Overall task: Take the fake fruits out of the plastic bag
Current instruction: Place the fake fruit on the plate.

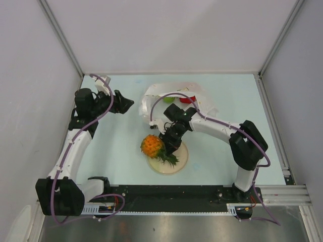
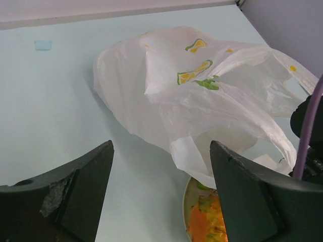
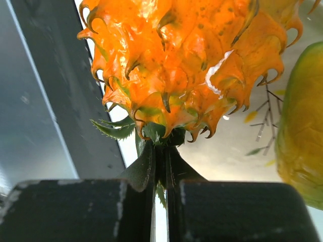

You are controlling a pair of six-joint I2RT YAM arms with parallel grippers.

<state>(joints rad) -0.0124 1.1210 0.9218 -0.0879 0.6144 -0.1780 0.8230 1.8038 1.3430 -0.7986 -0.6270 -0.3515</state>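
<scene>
The orange pineapple (image 1: 151, 145) hangs over the left rim of the beige plate (image 1: 180, 162). My right gripper (image 1: 169, 145) is shut on its green leaves. In the right wrist view the pineapple (image 3: 186, 65) fills the top and my gripper (image 3: 160, 169) pinches the leaves. A yellow-green mango shape (image 3: 303, 146) lies at the right, over the plate (image 3: 237, 151). The lemon-printed plastic bag (image 1: 171, 93) lies behind, with a green piece (image 1: 168, 100) and a red piece (image 1: 187, 99) at its mouth. My left gripper (image 1: 122, 103) is open and empty, left of the bag (image 2: 202, 85).
White walls with metal frame posts close in the table on the left, back and right. The right arm reaches across in front of the bag. In the left wrist view the plate's rim (image 2: 185, 201) shows below the bag's handle, with an orange fruit on it.
</scene>
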